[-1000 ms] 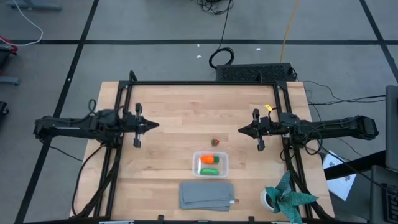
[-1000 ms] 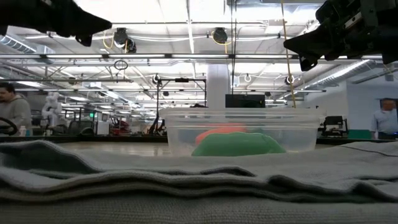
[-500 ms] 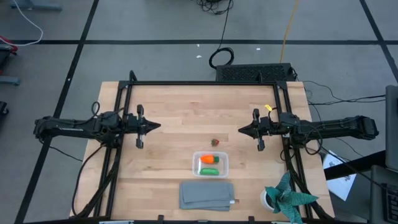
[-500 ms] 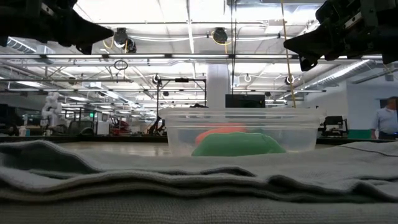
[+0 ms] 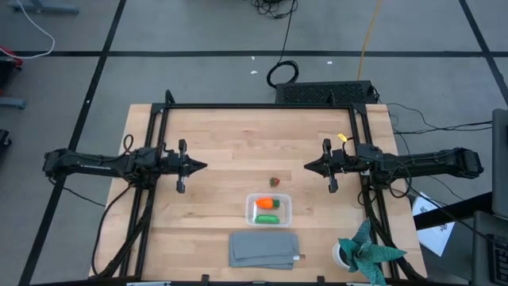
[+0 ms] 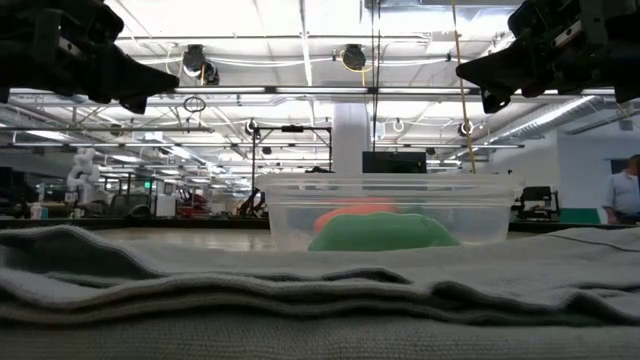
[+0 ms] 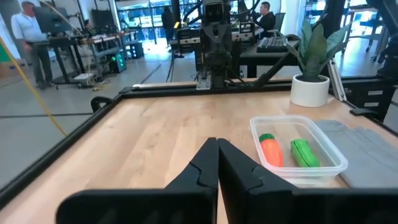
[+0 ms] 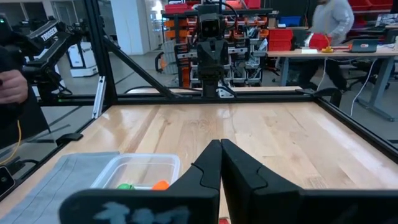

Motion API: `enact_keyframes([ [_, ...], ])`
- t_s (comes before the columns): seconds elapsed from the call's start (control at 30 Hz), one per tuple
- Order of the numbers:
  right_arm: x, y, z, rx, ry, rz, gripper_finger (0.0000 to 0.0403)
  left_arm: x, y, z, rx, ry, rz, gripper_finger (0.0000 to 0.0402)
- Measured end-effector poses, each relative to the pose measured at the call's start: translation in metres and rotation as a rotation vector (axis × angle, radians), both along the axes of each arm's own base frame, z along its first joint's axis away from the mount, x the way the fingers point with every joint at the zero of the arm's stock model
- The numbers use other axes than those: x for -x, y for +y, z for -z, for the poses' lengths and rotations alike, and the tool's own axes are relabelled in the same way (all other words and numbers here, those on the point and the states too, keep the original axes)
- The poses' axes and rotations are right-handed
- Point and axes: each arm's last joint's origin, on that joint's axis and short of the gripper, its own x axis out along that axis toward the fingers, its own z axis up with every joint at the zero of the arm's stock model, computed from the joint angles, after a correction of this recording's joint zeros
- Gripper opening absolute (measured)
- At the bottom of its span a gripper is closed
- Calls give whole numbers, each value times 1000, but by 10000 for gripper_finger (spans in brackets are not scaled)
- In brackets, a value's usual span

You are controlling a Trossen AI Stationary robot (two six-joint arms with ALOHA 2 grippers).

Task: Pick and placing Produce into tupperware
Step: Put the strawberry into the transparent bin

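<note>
The clear tupperware [image 5: 287,210] stands on the wooden table near its front middle. Inside it lie the orange carrot [image 5: 266,203] and the green pod [image 5: 267,218]; the left wrist view shows the carrot [image 7: 271,150] and pod [image 7: 303,153] side by side on its floor. The small dark reddish piece [image 5: 275,182] rests on the table just beyond the tupperware. My left gripper [image 5: 203,166] hovers shut over the table left of the piece. My right gripper [image 5: 307,166] hovers shut to the right of it. Both point toward the table's middle.
A folded grey cloth [image 5: 264,249] lies at the near edge in front of the tupperware. A potted plant [image 5: 363,249] stands at the near right corner. A black frame [image 5: 262,106] runs round the table. Bare wood lies between the two grippers. People show in the room behind.
My left gripper has come lower, staying shut. My right gripper and the produce have kept still.
</note>
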Motion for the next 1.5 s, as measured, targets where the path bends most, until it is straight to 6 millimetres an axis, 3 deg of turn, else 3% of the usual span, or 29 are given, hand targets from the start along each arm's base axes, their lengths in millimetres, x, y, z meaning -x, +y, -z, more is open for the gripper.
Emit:
enact_keyframes([
  [0.23,0,-1,-1,3,-10,26,0,0,0,0,-2,2,1,20],
  [0.7,-18,-20,5,-52,52,133,0,0,0,0,-38,2,1,9],
  [0.93,-41,-23,-11,-55,80,81,0,0,0,-1,-40,-4,1,23],
  [1.27,-87,-29,-39,-100,266,7,0,0,0,-1,-35,-4,0,2],
  [1.5,-109,-34,-55,-105,358,7,0,0,0,-1,-38,-5,0,23],
])
